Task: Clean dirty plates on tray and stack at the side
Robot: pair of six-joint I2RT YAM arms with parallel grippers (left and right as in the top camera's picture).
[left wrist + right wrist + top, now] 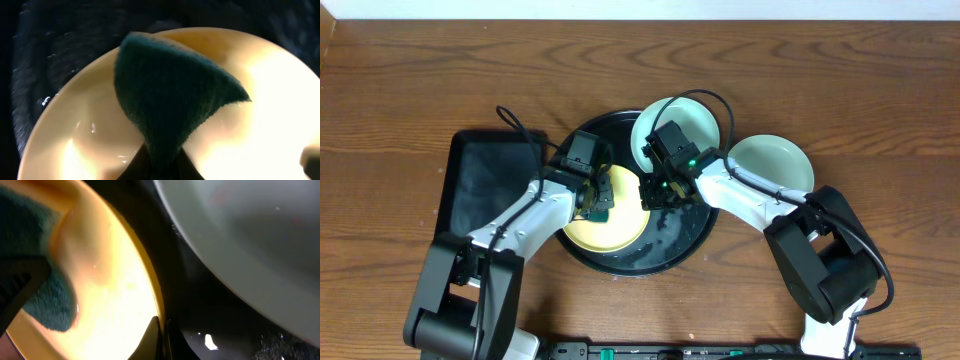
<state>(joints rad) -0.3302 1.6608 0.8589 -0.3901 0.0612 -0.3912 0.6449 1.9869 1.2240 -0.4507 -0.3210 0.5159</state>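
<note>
Status: mid-task, roughly a third done by our read.

- Left gripper (pixel 596 196) is clamped on a dark teal sponge (pixel 175 100) and presses it onto the yellow plate (pixel 605 232). That plate sits in the lower-left of the round black tray (pixel 670 245).
- Right gripper (pixel 161 340) has its fingers pinched nearly together at the yellow plate's rim. It looks like it is steadying the plate, and the rim runs straight into the pinch.
- Second plate, pale mint (pixel 705 128), is on the tray at the upper right, just beside the yellow one. The right wrist view may show faint reddish specks on it, but it's too blurred to call. We judge it not yet cleaned.
- Third plate, also mint (pixel 772 165), is on the wooden table (pixel 880 100) just right of the tray. We read it as finished and the start of the stack.
- The rectangular black tray (pixel 485 185) at the left has no sponge on it.

Remaining: finish the yellow plate, move it onto the outside mint plate, then scrub and stack the second one.

Materials:
- The plates are shallow, round and smooth with a soft gloss, so they're likely slippery when wet.
- The sponge is coarse and fibrous, folded into a wedge by the grip.
- The tray is glossy, with a raised rim and wet glints (pixel 210 341).
</note>
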